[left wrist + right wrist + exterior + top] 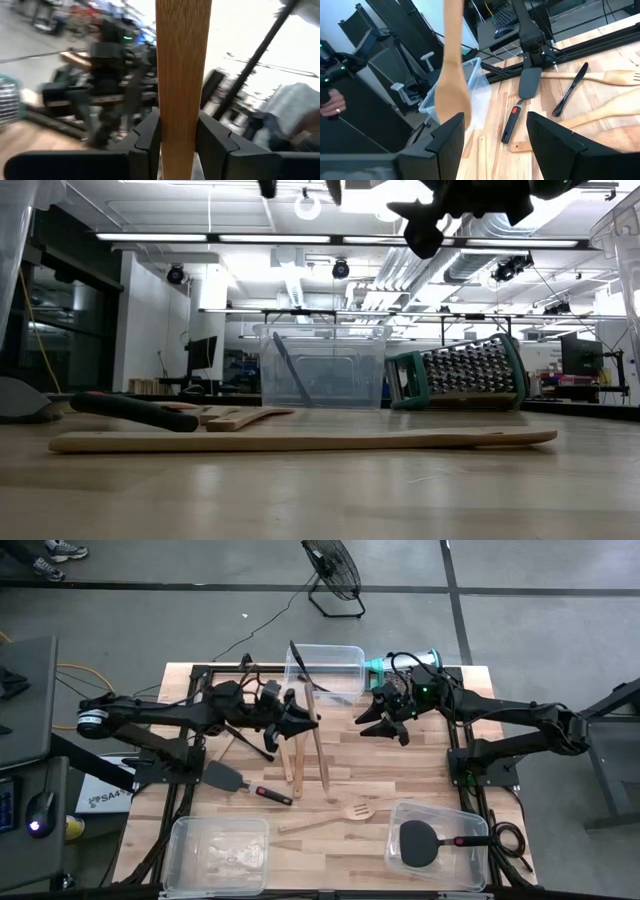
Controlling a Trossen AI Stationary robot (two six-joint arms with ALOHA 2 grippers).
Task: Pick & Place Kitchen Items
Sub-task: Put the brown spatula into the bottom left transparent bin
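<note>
A wooden worktop [340, 840] carried scattered kitchen utensils, described here outward from its front edge, the edge nearest the low camera.

At that front edge sat two clear bins: one [219, 852] toward the left arm's side, and one [437, 857] toward the right arm's side holding a black spatula [420, 842] with a red-and-black handle. Just behind them lay a pale wooden slotted fork [332, 817] and a second black spatula [240, 782].

Farther back, near the middle, the left hand [300, 720] was clamped on a wooden utensil [183, 75]. The left wrist view showed both dark fingers [147, 137] pressed against its flat handle. More wooden utensils [322, 755] lay just beside that hand.

Across from it, the right hand [380, 718] hung above the worktop with its fingers apart and nothing between them; the right wrist view made this plain. That view also caught a thin black tool [570, 89] lying on the wood.

At the far edge stood a third clear bin [325, 672] with a thin dark tool leaning inside, and beside it a steel grater [462, 373] with a teal rim, lying tilted, clearest in the low view.
</note>
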